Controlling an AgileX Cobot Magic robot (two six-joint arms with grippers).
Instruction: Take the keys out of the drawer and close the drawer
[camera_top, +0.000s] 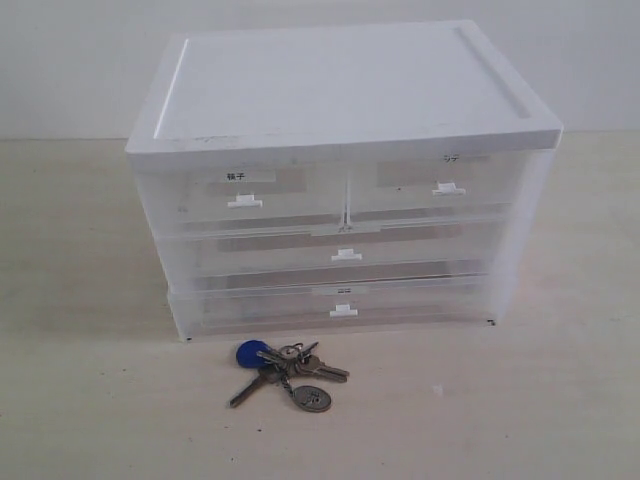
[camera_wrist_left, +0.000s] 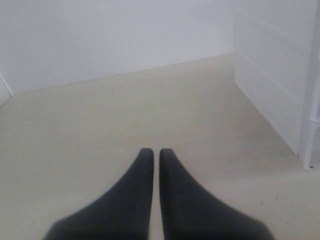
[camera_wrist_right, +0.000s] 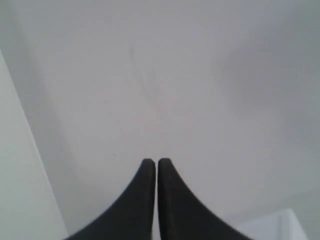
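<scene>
Keys (camera_top: 285, 372) lie out on the pale table (camera_top: 80, 400), just in front of the white drawer unit (camera_top: 340, 90) and a little left of its middle. Their blue tag (camera_top: 251, 353) is nearest the unit and the coin-like disc (camera_top: 313, 399) is farthest from it.

In the top row of the unit, the left half-width drawer (camera_top: 245, 195) carries a bright white label. The drawer (camera_top: 430, 185) to its right has a fainter one. Both sit flush, as do the two full-width drawers (camera_top: 340, 248) below. Through the cloudy fronts I cannot make out any contents.

Only the wrist views show the grippers. The left gripper (camera_wrist_left: 156, 152) is clenched on nothing, well above bare table, with the unit's side wall nearby. The right gripper (camera_wrist_right: 156, 162) is also pinched closed and empty, facing a blank pale surface.
</scene>
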